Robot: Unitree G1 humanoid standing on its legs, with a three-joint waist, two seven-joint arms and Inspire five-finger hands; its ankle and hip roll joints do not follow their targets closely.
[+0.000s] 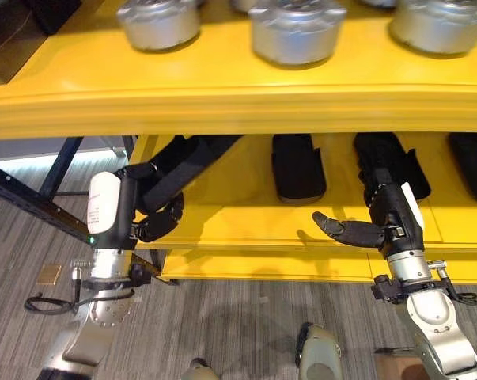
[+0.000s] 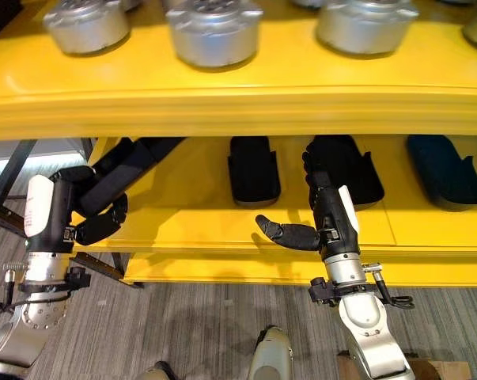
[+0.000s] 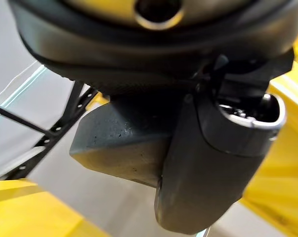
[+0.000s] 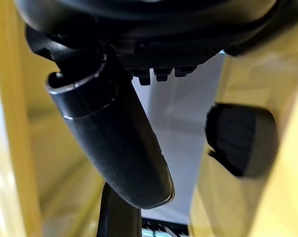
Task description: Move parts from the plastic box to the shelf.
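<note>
Under the yellow shelf (image 1: 222, 103) bearing silver parts (image 1: 297, 32), the left hand (image 1: 155, 218) grips a black part, and the right hand (image 1: 380, 218) is open and empty.

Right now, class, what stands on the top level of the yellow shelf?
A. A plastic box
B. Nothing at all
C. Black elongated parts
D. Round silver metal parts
D: round silver metal parts stand in a row on the top level of the yellow shelf, while the black elongated parts lie on the lower level, where the left hand and right hand reach in.
</note>
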